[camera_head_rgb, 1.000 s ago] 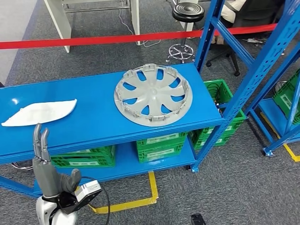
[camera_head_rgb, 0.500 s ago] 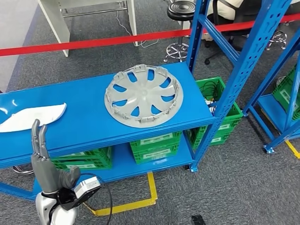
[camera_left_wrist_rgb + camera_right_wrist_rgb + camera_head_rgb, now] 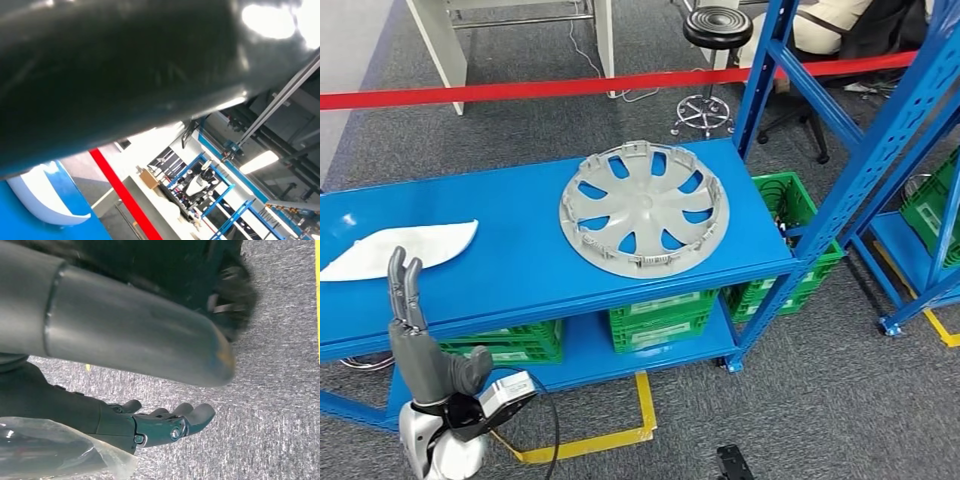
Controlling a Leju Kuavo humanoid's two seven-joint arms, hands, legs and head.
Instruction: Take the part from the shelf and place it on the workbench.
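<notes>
Head view swung back left; left hand [image 3: 418, 345] raised, fingers apart, empty, short of white part [image 3: 399, 248]. Right hand [image 3: 162, 425] hangs, holds nothing. Grasp pending.

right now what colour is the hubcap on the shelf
Silver-grey, the hubcap lying flat on the blue shelf; the head view shows it best.

grey hubcap [image 3: 644, 208] lying flat, inner side up, on blue shelf [image 3: 524, 262]
</notes>
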